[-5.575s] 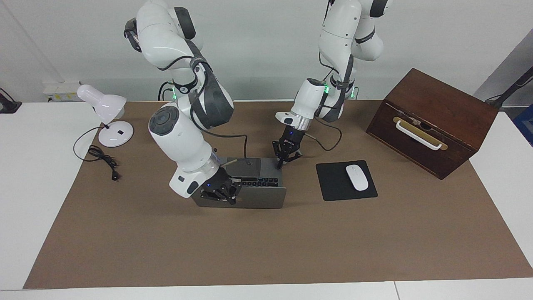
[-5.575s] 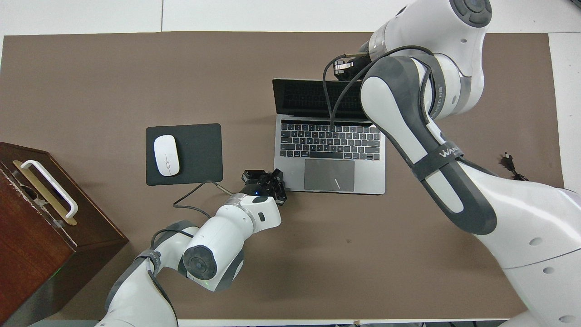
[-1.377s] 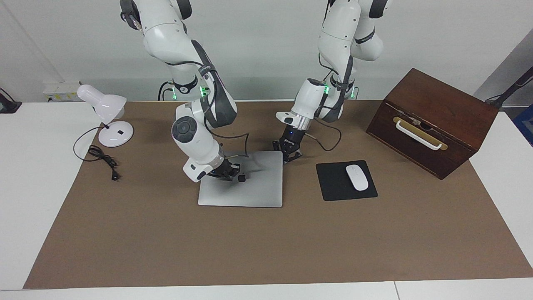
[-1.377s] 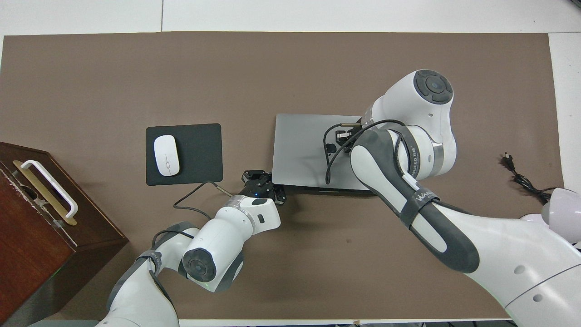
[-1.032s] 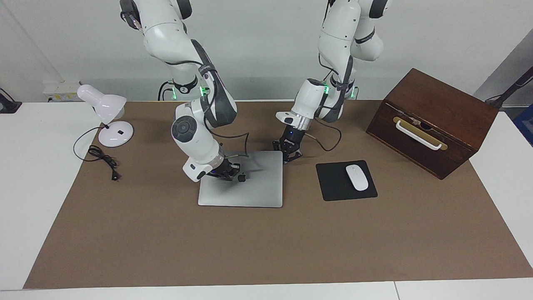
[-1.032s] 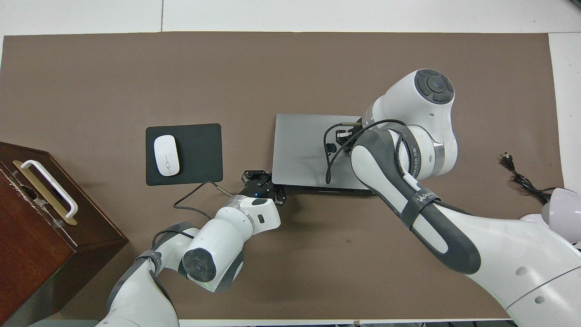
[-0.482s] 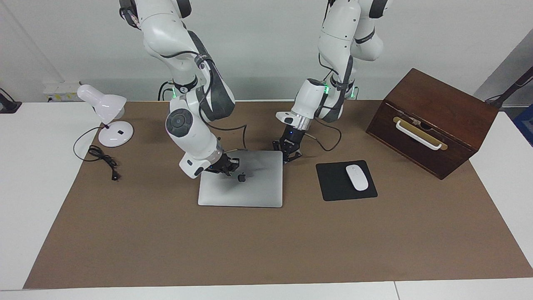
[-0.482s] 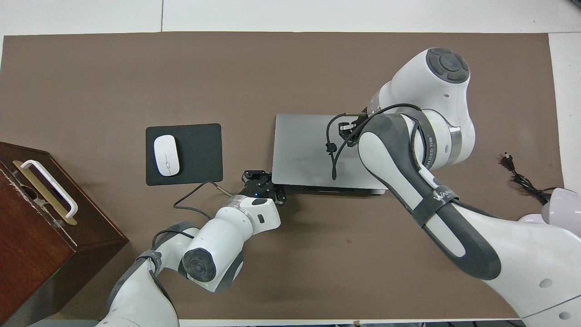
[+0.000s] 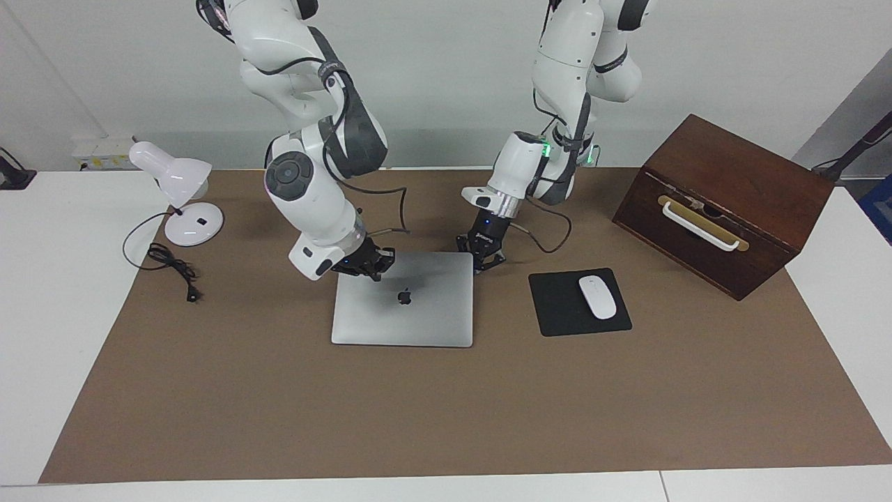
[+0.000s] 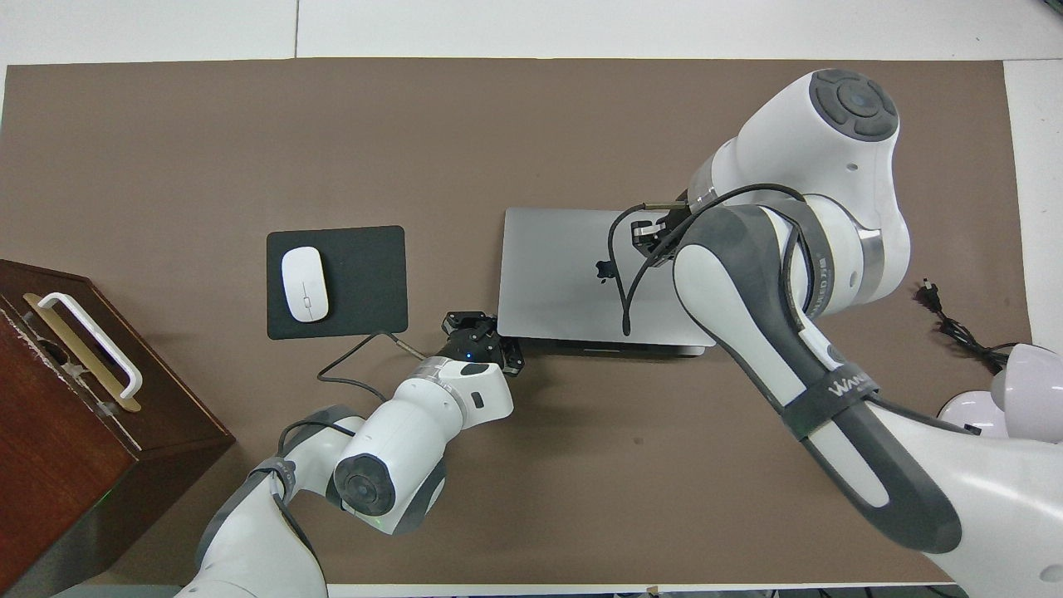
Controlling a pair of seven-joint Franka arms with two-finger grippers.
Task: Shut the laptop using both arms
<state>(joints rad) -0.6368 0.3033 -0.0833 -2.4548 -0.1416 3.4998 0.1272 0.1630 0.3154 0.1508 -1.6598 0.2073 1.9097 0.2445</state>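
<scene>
We see the laptop point(image 9: 402, 298) lying not quite shut on the brown mat point(image 9: 446, 418), near the middle of the table, its lid a smooth silver-grey slab with rounded corners and a dark apple logo point(image 9: 403, 297) at its centre. All four of its edges are exposed; a wide bare stretch of mat lies farther from the robots than the laptop.

Our left gripper point(image 9: 481, 256) is set down at the laptop's near corner toward the left arm's end, touching or just beside the edge; whether its fingers are spread or pressed together we cannot tell. Our right gripper point(image 9: 365, 263) hangs over the lid toward the right arm's end, and its fingers we cannot tell either. The word "WANJIEO" or similar shows on a strap on the right arm point(image 10: 830, 390), only partly readable.

Beside the laptop, toward the left arm's end, a matte black mouse pad point(image 9: 557, 307) carries a glossy white mouse point(image 9: 598, 297). Further that way stands a dark wooden box point(image 9: 725, 202) with a white handle. Toward the right arm's end a white desk lamp point(image 9: 178, 188) stands with its black cord point(image 9: 171, 268) trailing.
</scene>
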